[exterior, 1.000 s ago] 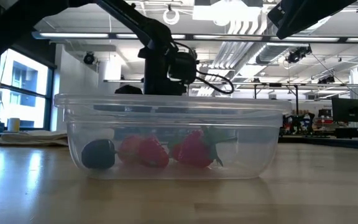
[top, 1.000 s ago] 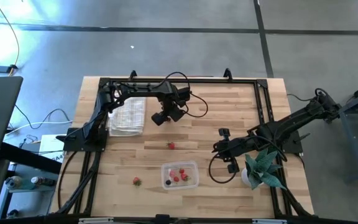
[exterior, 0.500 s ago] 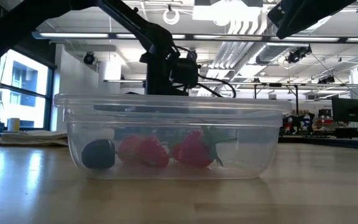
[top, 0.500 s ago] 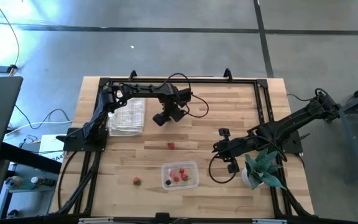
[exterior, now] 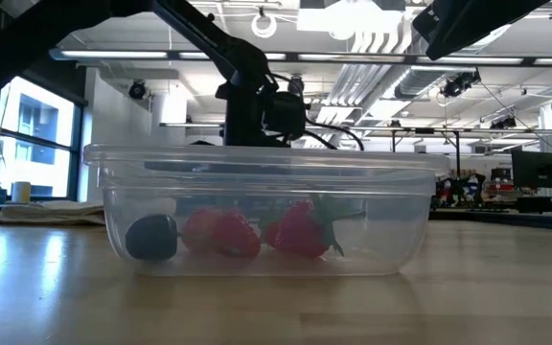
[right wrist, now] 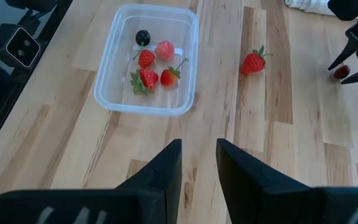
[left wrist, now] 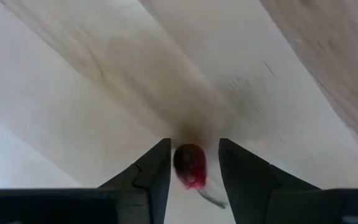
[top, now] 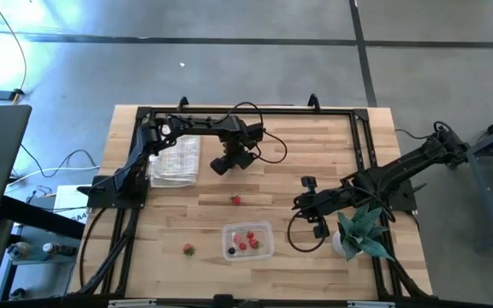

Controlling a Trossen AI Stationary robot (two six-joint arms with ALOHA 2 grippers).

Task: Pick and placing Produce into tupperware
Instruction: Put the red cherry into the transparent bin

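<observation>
While right gripper (top: pixel 308 205) idles agape — left gripper (left wrist: pixel 193 167) closes in on a red berry (left wrist: pixel 190 165) | above table (top: pixel 315 154)

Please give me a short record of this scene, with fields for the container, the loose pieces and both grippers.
tupperware: holds five pieces, one of them dark
loose produce: one strawberry beyond the tupperware, another on the left arm's side
left gripper: near the cloth, a red berry at its tip
right gripper: open, empty, beside the plant
</observation>
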